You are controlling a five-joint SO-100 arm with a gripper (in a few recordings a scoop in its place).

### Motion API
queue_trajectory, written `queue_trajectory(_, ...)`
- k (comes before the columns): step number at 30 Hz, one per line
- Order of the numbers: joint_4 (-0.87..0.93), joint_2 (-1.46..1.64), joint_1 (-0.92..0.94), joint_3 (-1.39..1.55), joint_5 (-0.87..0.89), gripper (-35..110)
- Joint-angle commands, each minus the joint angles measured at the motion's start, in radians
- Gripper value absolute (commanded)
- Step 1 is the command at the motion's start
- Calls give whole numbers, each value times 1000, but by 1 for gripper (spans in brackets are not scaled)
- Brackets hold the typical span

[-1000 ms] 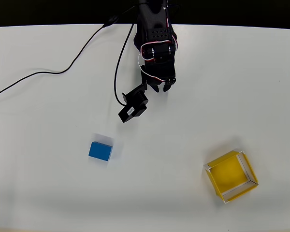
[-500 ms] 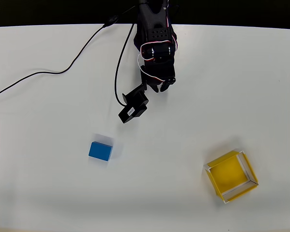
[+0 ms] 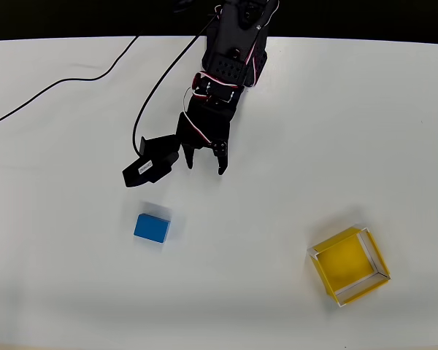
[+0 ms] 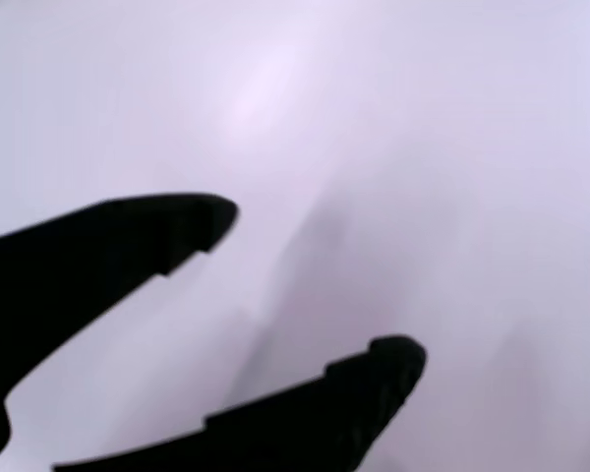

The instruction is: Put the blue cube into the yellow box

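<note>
The gripper (image 3: 204, 163) hangs with its two black fingers spread apart and nothing between them; in the overhead view the tips point toward the near edge of the white table (image 3: 66, 292), above bare surface. In the wrist view the gripper (image 4: 320, 285) shows the same: two dark fingers with a wide gap, only blurred pale tabletop behind them, and nothing held. The table carries everything here, its far edge meeting a dark band at the top of the overhead view. The black arm (image 3: 230, 58) reaches in from the middle of that far edge, angled a little to the left, with red and white wires looped around its joints. A thin black cable (image 3: 51, 86) trails across the table from the arm toward the left edge. The yellow box (image 3: 348, 265) sits open-topped near the near right corner, turned somewhat askew to the table's edges, its floor bare and its rim pale. A small black camera block (image 3: 150, 162) juts from the gripper's left side. The blue cube (image 3: 152, 227) rests on the table left of centre, toward the near edge, well apart from the box and just below and left of the fingers, touched by nothing.
</note>
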Motion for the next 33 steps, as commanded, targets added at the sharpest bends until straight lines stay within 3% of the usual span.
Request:
queue_trajectory(1,-189,-229,103,-241,11,47)
queue_trajectory(5,-508,-445,138,-304,15,53)
queue_trajectory(9,-640,-637,161,-402,12,56)
queue_trajectory(33,-847,-1161,212,-746,26,62)
